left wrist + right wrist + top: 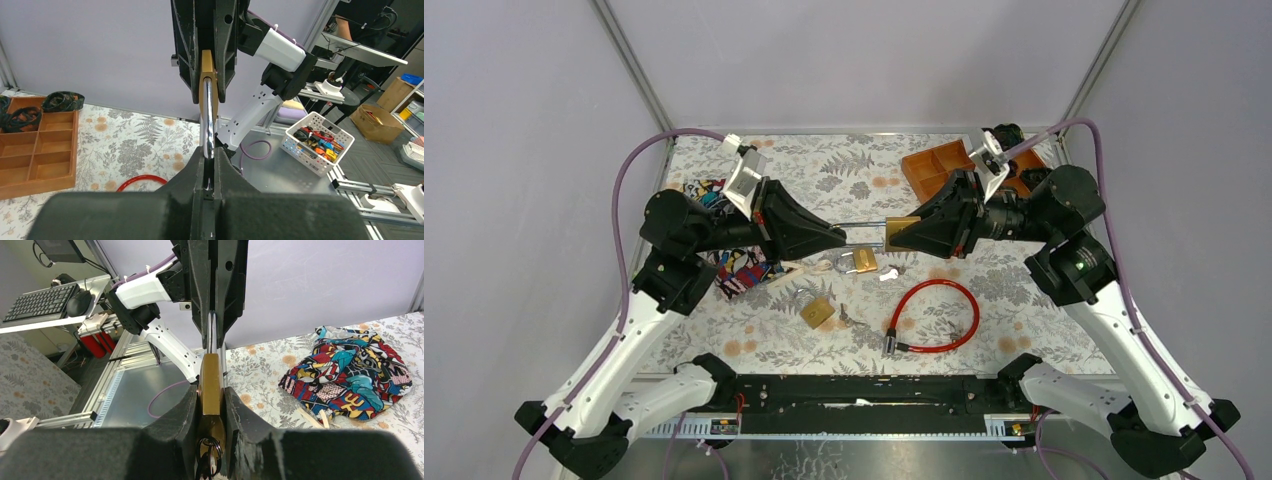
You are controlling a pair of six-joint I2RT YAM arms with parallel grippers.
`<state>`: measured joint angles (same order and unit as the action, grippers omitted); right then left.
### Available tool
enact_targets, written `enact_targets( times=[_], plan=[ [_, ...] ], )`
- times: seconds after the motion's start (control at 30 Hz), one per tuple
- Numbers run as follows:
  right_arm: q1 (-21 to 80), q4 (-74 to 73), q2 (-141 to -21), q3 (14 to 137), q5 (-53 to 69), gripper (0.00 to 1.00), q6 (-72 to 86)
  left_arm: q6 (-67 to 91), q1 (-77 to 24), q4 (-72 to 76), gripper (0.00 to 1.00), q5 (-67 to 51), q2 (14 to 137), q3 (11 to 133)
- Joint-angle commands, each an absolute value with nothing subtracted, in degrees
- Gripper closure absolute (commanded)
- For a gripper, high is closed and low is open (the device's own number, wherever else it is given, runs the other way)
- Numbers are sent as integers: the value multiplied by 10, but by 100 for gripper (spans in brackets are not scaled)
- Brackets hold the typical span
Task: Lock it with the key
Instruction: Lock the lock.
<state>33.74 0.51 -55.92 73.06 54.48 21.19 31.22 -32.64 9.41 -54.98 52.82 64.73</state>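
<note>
Both arms meet over the middle of the table, with one long padlock held in the air between them.

My right gripper is clamped on the padlock. The brass body is pinched flat between the two pads and stands on edge in the right wrist view. A key ring hangs at the body's near end, down between my fingers. I cannot tell whether a key sits in the keyhole.

My left gripper is closed on the far end of the shackle. The steel bar runs straight from my fingertips to the brass body. From above, the shackle spans the gap between the two grippers roughly level. I cannot tell whether it is seated in the body.

On the table below:
- Two small padlocks lie near the centre, one just under the held padlock and one nearer the bases.
- A red cable lock is coiled in a loop to their right.
- A wooden tray sits at the far right behind my right arm, with dark straps in its back compartments.
- A patterned cloth is bunched up under my left arm.
</note>
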Motion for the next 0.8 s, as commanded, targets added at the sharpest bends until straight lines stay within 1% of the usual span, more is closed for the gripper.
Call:
enact_targets(
  times=[0.0,0.13,0.27,0.47,0.63,0.77],
  plan=[
    [337,78,-552,751,506,100,203,303,-359,139,100,-553,541,641],
    [337,90,-570,751,512,100,219,303,-373,171,100,-551,554,640],
    [337,152,-566,720,504,100,245,300,-401,172,100,-545,569,637],
    [337,143,-563,708,466,100,232,289,-427,176,100,-553,581,637],
    [337,187,-572,678,442,100,257,277,-453,187,100,-514,608,646],
    [337,179,-574,642,417,100,241,259,-482,199,100,-507,647,675]
  ],
)
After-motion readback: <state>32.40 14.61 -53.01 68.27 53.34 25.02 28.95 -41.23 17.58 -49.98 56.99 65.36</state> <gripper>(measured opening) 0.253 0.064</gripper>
